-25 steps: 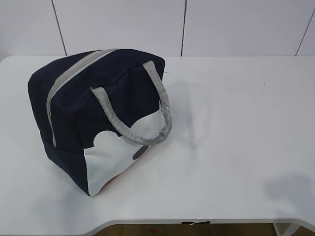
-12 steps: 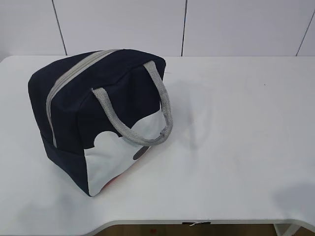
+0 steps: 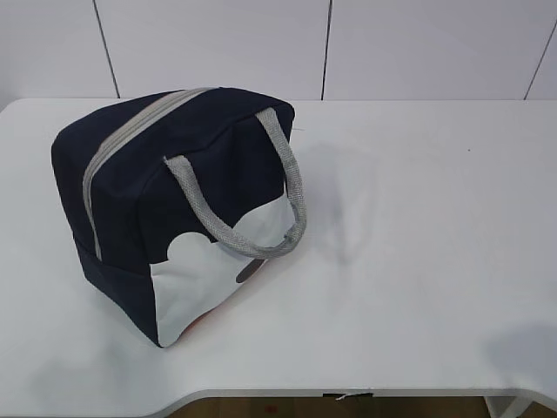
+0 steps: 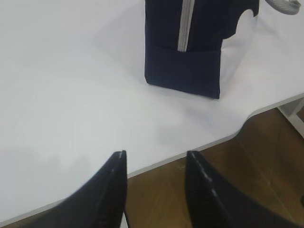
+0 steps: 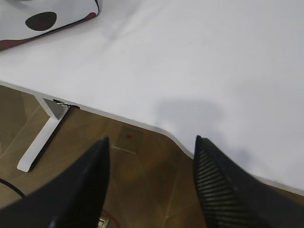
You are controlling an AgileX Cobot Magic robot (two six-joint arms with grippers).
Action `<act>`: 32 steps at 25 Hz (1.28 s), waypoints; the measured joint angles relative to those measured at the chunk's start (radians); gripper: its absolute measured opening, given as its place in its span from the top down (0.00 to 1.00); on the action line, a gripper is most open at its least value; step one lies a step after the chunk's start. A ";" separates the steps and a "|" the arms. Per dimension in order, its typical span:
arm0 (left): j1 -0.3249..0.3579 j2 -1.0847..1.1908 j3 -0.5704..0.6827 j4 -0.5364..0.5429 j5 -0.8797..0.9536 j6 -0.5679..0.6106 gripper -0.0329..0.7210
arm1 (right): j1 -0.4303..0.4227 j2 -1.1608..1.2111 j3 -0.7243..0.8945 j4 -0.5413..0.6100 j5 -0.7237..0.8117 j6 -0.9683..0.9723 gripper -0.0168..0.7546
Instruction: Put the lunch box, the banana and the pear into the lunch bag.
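The navy-blue lunch bag [image 3: 174, 209] stands on the left of the white table [image 3: 418, 226] with its grey zipper shut and its grey handle hanging over its side. Its end also shows in the left wrist view [image 4: 187, 52], and its white lower panel shows in the right wrist view [image 5: 47, 19]. The lunch box, the banana and the pear are out of view. My left gripper [image 4: 156, 154] is open and empty over the table's front edge. My right gripper [image 5: 151, 138] is open and empty over the front edge at the right. Neither gripper shows in the exterior view.
The table's curved front edge [image 4: 256, 114] and the wooden floor [image 4: 266, 180] lie below both grippers. A white table leg [image 5: 42, 137] stands under the right side. A white panelled wall [image 3: 331, 43] is behind the table.
The dark shadow at the table's front right has shifted slightly towards the edge. The bag has not moved.
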 joint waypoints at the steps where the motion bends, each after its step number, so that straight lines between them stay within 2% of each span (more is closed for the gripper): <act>1: 0.000 0.000 0.000 0.000 0.000 0.000 0.55 | 0.000 0.000 0.000 0.000 -0.002 0.000 0.39; 5: 0.009 0.000 0.000 0.000 0.000 0.000 0.55 | 0.000 0.000 0.000 0.000 -0.002 0.000 0.39; 10: 0.065 0.000 0.000 0.000 0.000 0.000 0.55 | -0.011 0.000 0.000 -0.002 -0.002 0.000 0.39; 14: 0.114 0.000 0.000 0.000 0.000 0.000 0.55 | -0.105 0.000 0.000 -0.002 -0.002 0.000 0.39; 18: 0.118 0.000 0.000 -0.002 0.000 0.000 0.55 | -0.214 0.000 0.000 -0.002 -0.002 0.000 0.39; 21: 0.119 0.000 0.000 -0.008 0.000 0.000 0.55 | -0.257 0.000 0.000 -0.002 -0.002 0.000 0.39; 32: 0.156 0.000 0.000 -0.013 0.000 0.000 0.55 | -0.261 0.000 0.000 -0.002 -0.002 0.000 0.39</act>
